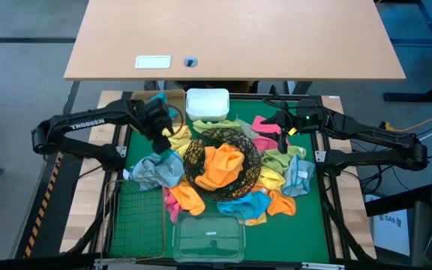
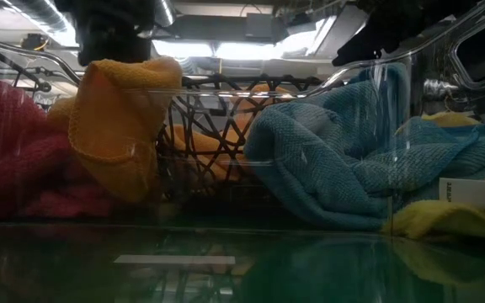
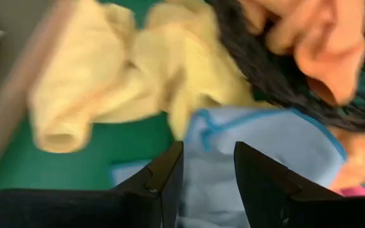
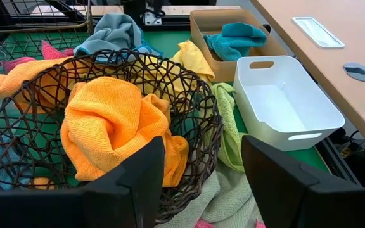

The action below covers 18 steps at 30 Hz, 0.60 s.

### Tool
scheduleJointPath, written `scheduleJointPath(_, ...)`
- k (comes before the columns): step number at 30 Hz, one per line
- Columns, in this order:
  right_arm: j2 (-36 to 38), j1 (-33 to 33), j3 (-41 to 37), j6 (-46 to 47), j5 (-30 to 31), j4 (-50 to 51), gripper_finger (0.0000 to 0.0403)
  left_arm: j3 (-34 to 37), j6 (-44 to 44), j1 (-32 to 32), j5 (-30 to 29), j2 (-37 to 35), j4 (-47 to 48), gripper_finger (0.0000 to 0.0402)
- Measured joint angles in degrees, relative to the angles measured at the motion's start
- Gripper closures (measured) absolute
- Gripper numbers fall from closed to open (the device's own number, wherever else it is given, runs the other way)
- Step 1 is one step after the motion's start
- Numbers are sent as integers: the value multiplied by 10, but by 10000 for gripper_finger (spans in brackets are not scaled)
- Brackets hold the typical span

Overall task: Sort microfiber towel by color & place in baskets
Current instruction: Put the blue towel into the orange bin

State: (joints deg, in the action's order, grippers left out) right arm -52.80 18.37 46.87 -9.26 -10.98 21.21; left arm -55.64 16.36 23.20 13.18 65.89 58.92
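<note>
Left gripper (image 3: 208,183), jaws parted and empty, hovers over a pale blue towel (image 3: 258,145) lying just ahead between them; best to lower squarely, pinch one fold only, avoiding the yellow towel (image 3: 138,76) beyond.

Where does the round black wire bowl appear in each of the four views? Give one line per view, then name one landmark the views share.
High view: the round black wire bowl sits mid-mat, ringed by towels.
Low view: its dark lattice shows centre, behind the clear box wall.
Left wrist view: only a blurred dark edge near the top right.
Right wrist view: it fills the left half.
Shared landmark: the orange towel lying inside it, also at.
</note>
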Motion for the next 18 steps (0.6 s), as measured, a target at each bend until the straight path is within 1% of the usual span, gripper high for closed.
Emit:
scheduleJointPath(5,0,0,0,0,0,0,196,0,73,-82,-2,0,-6,270)
scheduleJointPath(11,0,0,0,0,0,0,196,0,135,-173,-6,0,-69,269)
scheduleJointPath(15,0,0,0,0,0,0,196,0,150,-227,-29,5,-122,270)
scheduleJointPath(18,0,0,0,0,0,0,196,1,151,-262,-53,11,-145,271)
